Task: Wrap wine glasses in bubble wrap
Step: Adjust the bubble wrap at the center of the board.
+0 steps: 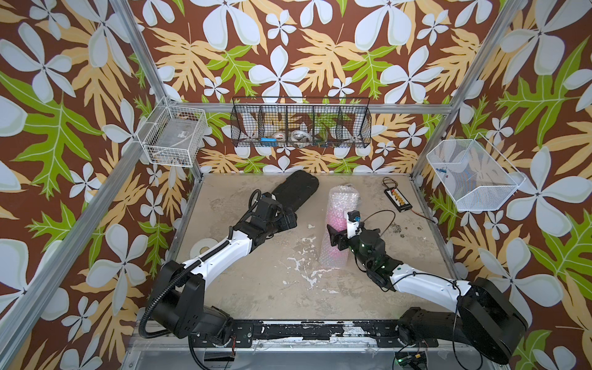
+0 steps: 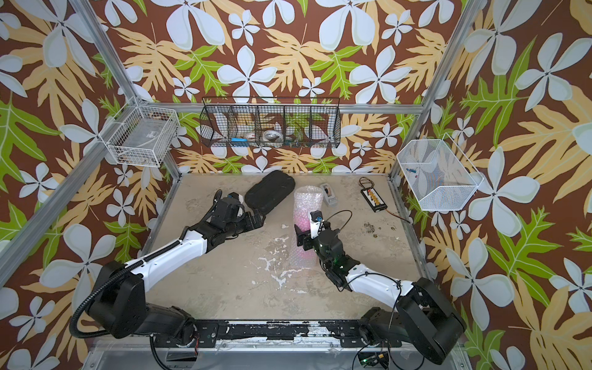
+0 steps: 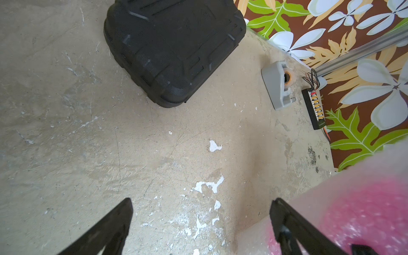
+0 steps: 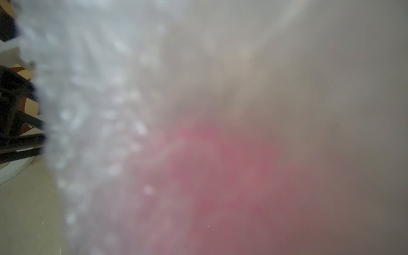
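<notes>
The pink goblet is rolled inside the bubble wrap, a tall bundle standing upright on the table. The right gripper sits close beside the bundle; whether its fingers clasp it cannot be told. The left gripper hangs nearby with fingers spread wide, grasping nothing, by the black case

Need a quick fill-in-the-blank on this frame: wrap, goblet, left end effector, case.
Through the bubble wrap shows a goblet coloured ____.
The left end effector is ____, holding nothing.
The case on the table is ____.
Missing: pink; open; black.
</notes>
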Motion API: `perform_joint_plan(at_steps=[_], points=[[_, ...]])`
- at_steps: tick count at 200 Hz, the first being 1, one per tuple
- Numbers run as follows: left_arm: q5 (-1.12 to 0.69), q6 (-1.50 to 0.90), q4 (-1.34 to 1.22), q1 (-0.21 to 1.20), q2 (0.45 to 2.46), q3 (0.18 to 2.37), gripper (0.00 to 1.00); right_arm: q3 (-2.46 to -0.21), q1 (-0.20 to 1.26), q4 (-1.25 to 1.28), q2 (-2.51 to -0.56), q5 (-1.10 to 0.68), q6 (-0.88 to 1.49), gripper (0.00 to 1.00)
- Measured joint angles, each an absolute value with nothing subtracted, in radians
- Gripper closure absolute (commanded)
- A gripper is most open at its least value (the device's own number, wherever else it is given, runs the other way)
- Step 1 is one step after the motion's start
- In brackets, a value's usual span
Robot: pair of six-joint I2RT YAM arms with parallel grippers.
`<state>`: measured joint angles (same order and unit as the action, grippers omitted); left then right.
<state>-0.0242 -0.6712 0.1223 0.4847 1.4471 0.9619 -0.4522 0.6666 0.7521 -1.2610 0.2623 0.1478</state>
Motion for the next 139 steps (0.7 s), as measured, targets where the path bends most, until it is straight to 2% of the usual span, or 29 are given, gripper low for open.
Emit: perform_joint_plan(at_steps=[28,68,101,139], points=[[-0.024,-0.672,0.109,0.485,1.466,0.962,0.02,-0.404,0.707,0.947,-1.273,0.365,0.064,0.13],[-0.047,-0.670,0.090,0.485,1.509,0.988,0.03,-0.372,0.715,1.158,-1.379,0.419,-0.007,0.12],[-0.058,-0.660,0.063,0.485,1.520,0.994,0.03,-0.360,0.731,1.280,-1.459,0.417,-0.031,0.11],[-0.073,-0.664,0.040,0.485,1.552,0.996,0.03,-0.347,0.745,1.333,-1.493,0.414,-0.034,0.04]])
